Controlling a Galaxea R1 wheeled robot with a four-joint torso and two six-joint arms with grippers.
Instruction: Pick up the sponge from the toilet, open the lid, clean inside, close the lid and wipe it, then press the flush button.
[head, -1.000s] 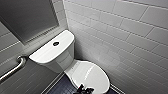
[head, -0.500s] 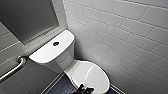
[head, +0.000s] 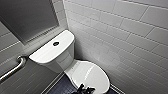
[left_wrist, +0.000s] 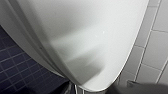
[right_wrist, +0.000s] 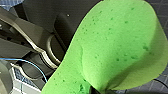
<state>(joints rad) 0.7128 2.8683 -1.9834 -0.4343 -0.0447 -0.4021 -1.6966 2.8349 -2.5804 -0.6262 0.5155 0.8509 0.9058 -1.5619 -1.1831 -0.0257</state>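
Firmly, the right gripper (right_wrist: 93, 90) pinches the sponge (right_wrist: 117, 50), and the green foam bends away from the grip. The lid (head: 91, 75) lies shut on the toilet (head: 62, 60). The flush button (head: 56, 43) sits mid-tank. A grab bar (head: 12, 70) is on the wall beside the tank, and dark blue floor tiles (head: 62, 87) lie at the toilet's foot.

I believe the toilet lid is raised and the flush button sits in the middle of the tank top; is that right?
Not quite: the lid is down, closed, as the head view shows. The flush button does sit in the middle of the tank top.
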